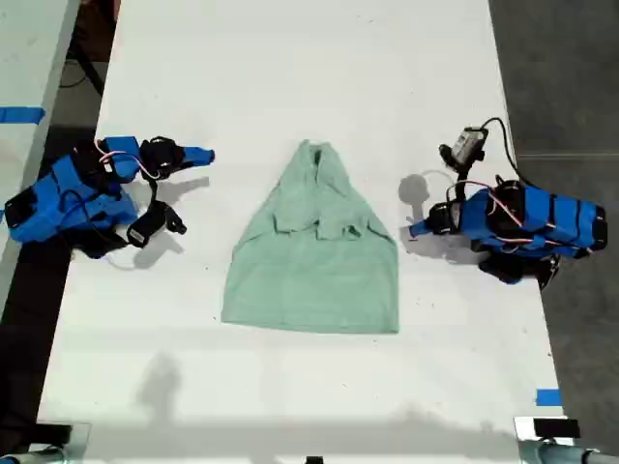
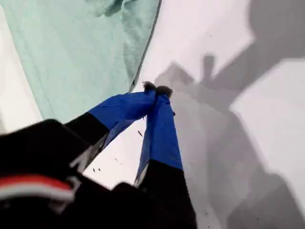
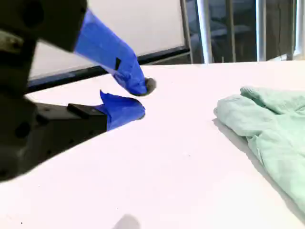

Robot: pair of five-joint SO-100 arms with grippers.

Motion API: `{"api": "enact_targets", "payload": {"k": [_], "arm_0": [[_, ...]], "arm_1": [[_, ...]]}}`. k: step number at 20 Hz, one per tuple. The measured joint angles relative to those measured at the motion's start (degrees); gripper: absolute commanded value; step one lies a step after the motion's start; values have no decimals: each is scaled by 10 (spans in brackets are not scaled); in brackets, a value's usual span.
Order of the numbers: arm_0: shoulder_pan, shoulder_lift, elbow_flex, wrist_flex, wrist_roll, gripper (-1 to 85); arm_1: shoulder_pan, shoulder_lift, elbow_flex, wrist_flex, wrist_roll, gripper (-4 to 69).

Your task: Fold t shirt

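Soft, wrinkled matt cloth t shirt [image 1: 314, 256] on a smooth white table [image 1: 290, 68] (faint sheen).

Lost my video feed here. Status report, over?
First pincer shut, empty, beside the shirt's edge. Second pincer open, empty, clear of the cloth. T shirt partly folded, sleeves tucked in, flat on the table. Nothing in the way.

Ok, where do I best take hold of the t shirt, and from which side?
Probably the hem corner at the exterior view's right, coming in low from that outer side with my first tool. The t shirt lies flat on the table, so only its edges offer a lip.
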Motion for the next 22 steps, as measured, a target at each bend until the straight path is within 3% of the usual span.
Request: {"api": "enact_targets", "payload": {"k": [2,4,5,14,17,22], "arm_0": [[0,0,0,8,-28,-4],[0,1,0,10,-56,-4],[0,1,0,10,-58,-4],[0,1,0,10,-58,-4],[0,1,0,10,-58,-4],[0,1,0,10,-58,-4]], "arm_1": [[-1,0,0,10,32,-13],[1,0,0,16,150,-13],[3,0,0,16,174,-13],[-18,-28,-30,33,218,-19],[-82,-163,-151,23,273,-19],[-232,-658,-450,-31,341,-19]]}}
